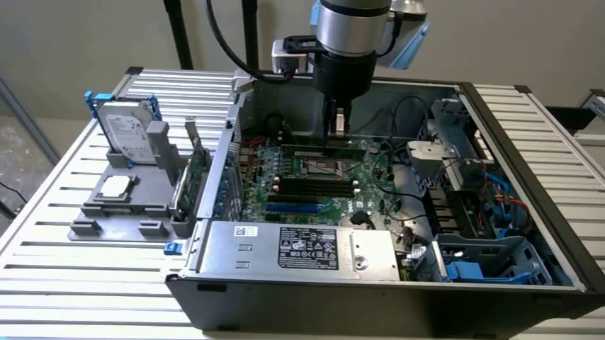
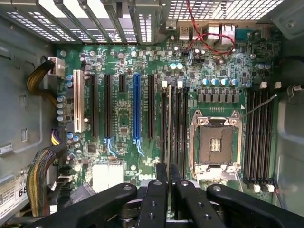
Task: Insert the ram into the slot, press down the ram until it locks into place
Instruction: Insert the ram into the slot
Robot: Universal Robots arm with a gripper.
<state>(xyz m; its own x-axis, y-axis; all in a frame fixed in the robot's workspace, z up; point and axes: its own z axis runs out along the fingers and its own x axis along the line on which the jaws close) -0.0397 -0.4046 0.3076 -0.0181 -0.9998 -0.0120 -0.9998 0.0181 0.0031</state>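
Deep inside the open case (image 1: 378,308), the pincer (image 1: 338,133) hangs low over the board, its fingers pressed together on the ram (image 1: 319,150), pinching the stick by its upper edge. From the wrist, the ram (image 2: 169,123) runs edge-on straight out ahead of the pincer (image 2: 168,175), a thin pale line lying along the slot (image 2: 165,118) directly beneath it. Lined up, I'd say, with the stick still in the air above the slot. How high, I can't tell. The white end clip (image 2: 165,84), at the slot's far end from the pincer, doesn't look closed around the ram, so my read is no lock yet. The bare CPU socket (image 2: 216,142) sits just off to one side of the pincer, with spare slots (image 2: 259,137) beyond it. Insertion has not begun; the push that locks it is not yet done.
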